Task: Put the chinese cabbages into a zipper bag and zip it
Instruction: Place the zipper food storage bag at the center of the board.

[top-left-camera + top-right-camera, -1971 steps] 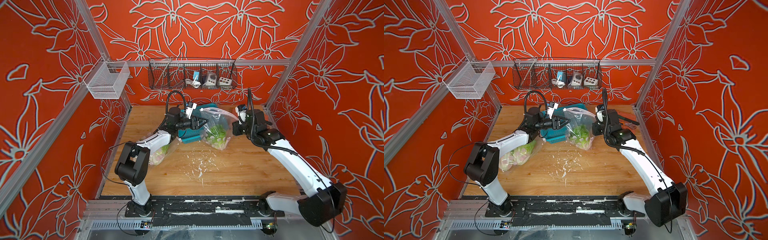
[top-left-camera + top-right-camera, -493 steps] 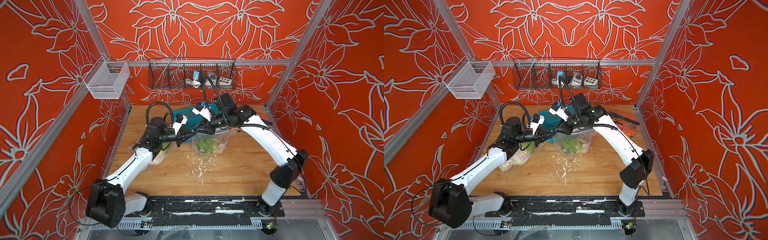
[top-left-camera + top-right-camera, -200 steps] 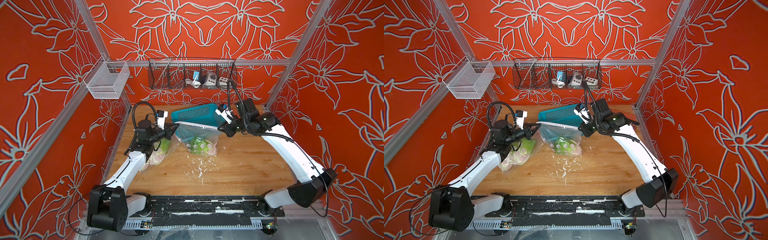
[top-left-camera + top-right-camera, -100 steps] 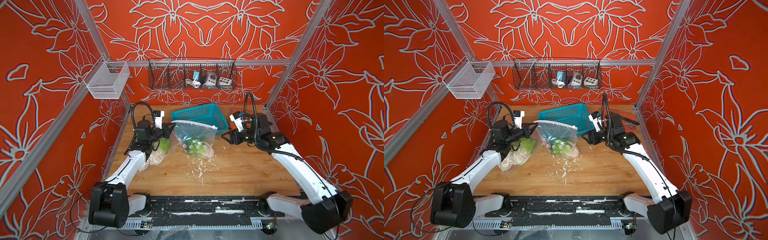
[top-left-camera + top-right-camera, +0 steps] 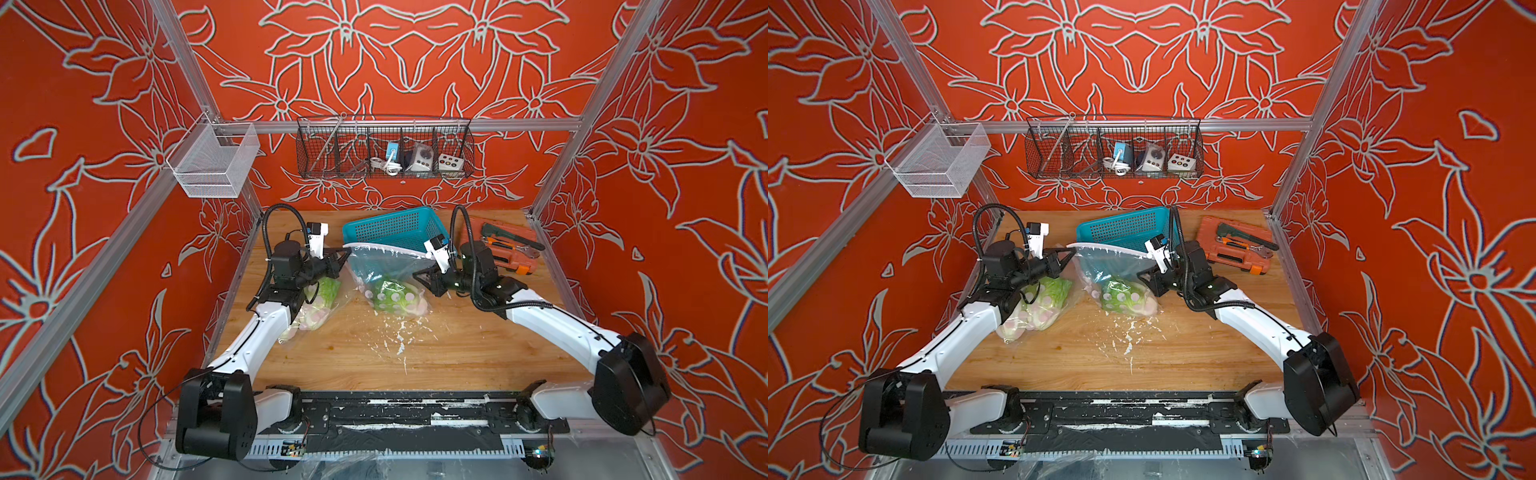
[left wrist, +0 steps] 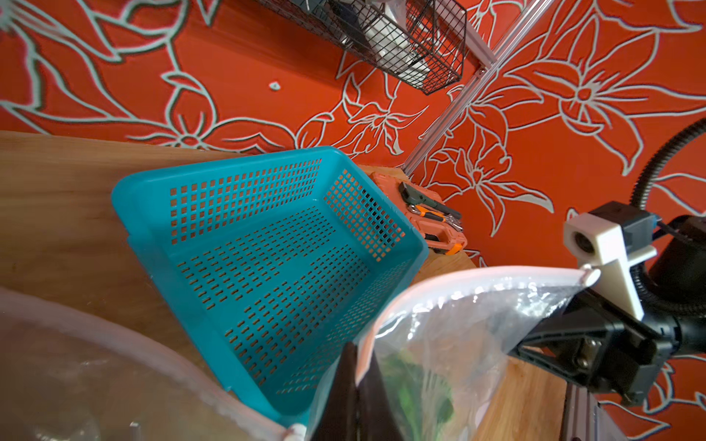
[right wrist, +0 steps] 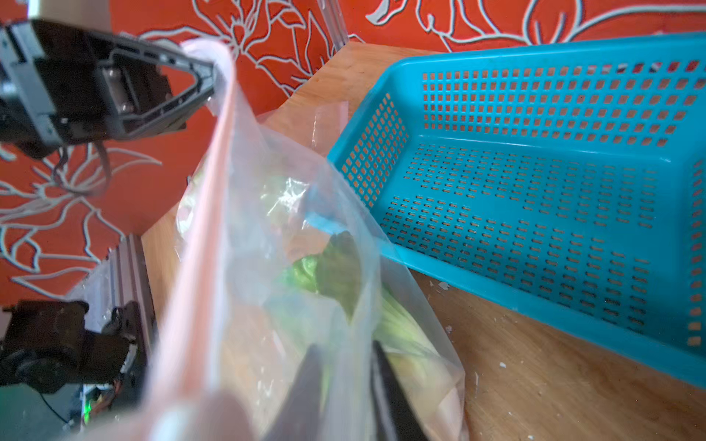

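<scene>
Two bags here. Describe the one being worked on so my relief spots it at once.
Find the teal basket at the back of the wooden table. Right in front of it is a clear zipper bag with green cabbage inside. Unlike the other bag lying slack by the left arm, its top is held up between the left gripper and right gripper.

The left arm (image 5: 257,332) and the right arm (image 5: 552,320) both have smooth white link shells between bulky black joint housings. A black ribbed cable hose (image 5: 286,206) loops over each wrist beside a white camera bracket (image 5: 316,239). The left gripper (image 7: 212,82) is black, with triangular cut-out fingers and silver screws.
</scene>
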`<act>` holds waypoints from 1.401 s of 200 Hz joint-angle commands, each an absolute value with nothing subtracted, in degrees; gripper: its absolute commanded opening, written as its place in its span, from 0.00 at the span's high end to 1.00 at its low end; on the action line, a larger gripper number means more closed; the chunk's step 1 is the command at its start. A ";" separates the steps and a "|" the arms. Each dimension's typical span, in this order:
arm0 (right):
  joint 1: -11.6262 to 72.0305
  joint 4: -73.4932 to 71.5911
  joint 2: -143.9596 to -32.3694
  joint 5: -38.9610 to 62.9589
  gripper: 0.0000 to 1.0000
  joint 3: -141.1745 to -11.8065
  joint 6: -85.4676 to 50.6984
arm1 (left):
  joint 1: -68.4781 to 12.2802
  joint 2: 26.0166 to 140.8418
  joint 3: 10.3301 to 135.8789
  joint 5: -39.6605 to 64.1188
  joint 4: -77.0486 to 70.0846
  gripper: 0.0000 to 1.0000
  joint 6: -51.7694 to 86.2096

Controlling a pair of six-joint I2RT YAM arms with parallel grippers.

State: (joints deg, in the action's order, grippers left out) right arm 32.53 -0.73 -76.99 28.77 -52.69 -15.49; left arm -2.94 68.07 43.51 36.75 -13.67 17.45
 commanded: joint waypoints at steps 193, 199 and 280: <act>-1.76 36.28 -77.30 10.78 0.69 -64.42 -25.80 | -33.37 99.61 84.14 24.36 17.06 0.60 11.32; -1.75 36.67 -78.27 9.97 0.62 -65.49 -24.82 | -33.20 98.62 84.05 22.83 17.50 0.60 11.23; 16.15 41.45 -68.90 -2.74 0.37 -63.62 -23.05 | -25.92 74.87 59.98 17.48 7.68 0.55 14.42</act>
